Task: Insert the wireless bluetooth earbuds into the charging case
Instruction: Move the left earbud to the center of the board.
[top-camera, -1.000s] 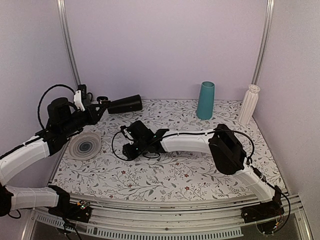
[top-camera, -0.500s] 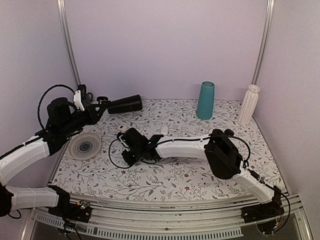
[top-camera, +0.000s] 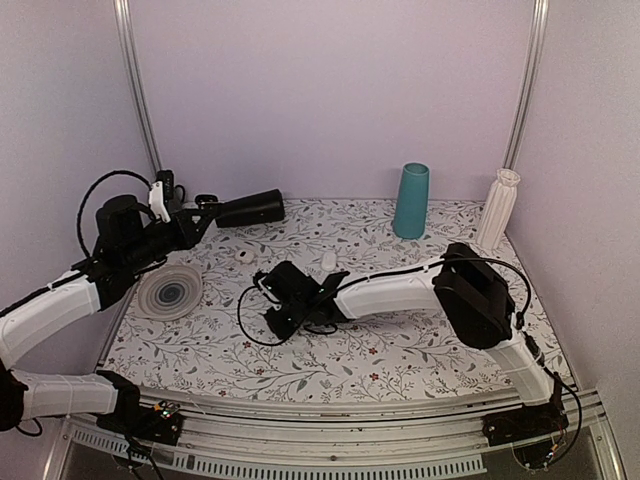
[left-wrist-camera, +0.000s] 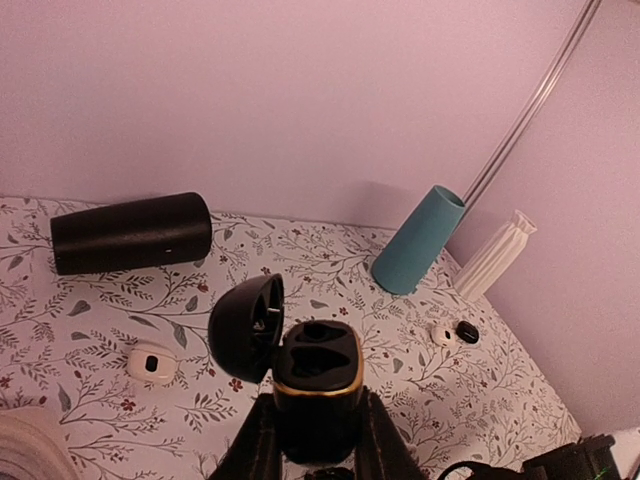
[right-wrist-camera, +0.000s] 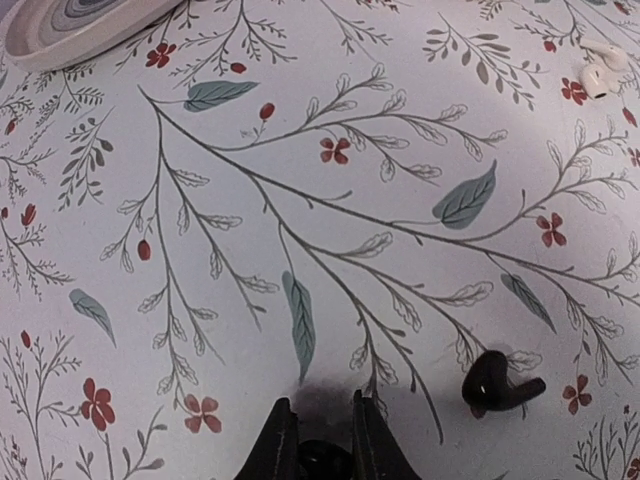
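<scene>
Two grips — left gripper (left-wrist-camera: 318, 425) clamps open charging case (left-wrist-camera: 316, 372); right gripper (right-wrist-camera: 320, 412) pinches dark earbud (right-wrist-camera: 322, 463) — second earbud (right-wrist-camera: 500, 385) beside it.

the left arm (top-camera: 45, 312) runs from the lower left of the top view up to the left middle, wrist raised; the left gripper (left-wrist-camera: 315, 440) sits at the bottom centre of its wrist view, clamped on the open charging case (left-wrist-camera: 318, 385); the right arm (top-camera: 395, 290) bends at an elbow on the right and reaches left to the centre; the right gripper (right-wrist-camera: 322, 448) points down, fingers drawn nearly together.
</scene>
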